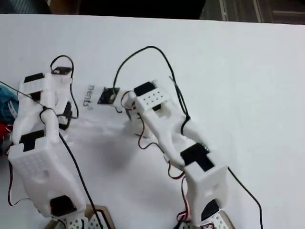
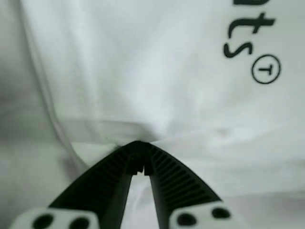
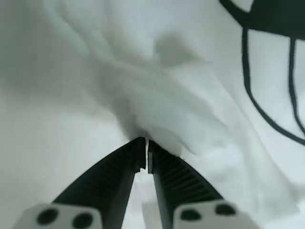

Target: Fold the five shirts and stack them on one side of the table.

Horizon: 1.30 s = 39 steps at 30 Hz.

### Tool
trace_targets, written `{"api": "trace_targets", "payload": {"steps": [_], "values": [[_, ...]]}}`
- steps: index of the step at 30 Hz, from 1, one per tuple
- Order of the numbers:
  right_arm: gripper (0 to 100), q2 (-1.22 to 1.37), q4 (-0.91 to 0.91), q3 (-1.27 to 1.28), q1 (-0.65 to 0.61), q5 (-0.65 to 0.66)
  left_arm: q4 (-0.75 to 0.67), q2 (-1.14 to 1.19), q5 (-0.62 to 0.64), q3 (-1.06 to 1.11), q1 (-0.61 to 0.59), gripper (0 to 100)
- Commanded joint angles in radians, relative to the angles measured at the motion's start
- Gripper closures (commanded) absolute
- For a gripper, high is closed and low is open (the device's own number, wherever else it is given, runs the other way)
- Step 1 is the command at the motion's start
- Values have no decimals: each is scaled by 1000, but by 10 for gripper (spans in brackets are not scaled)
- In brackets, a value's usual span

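Note:
A white shirt with dark print lies spread on the white table, hard to tell from it. My left gripper is down on the shirt next to the printed letters. In the left wrist view the left gripper is shut on a folded edge of the shirt. My right gripper is down on the same shirt farther right. In the right wrist view the right gripper is shut on a bunched ridge of the shirt near a dark line drawing.
Blue cloth and a bit of red cloth show at the left edge of the table. Black cables loop over the shirt from both wrists. The far and right parts of the table are bare white.

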Motion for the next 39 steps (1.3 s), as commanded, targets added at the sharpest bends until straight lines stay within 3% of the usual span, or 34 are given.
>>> {"api": "trace_targets", "payload": {"steps": [1, 17, 21, 27, 32, 39], "values": [[978, 4, -12, -78, 47, -3, -40, 15, 8, -22, -29, 975], [978, 159, -16, -370, 131, -15, -40, 15, 8, -22, -29, 975], [978, 209, -10, -500, 136, -144, -40, 15, 8, -22, -29, 975], [978, 166, 182, -565, 136, -166, -40, 15, 8, -21, -29, 975], [978, 59, 335, -540, 134, -164, -40, 15, 8, -21, -29, 975], [978, -134, 334, -252, 150, -89, -40, 15, 8, -22, -29, 975]]}}
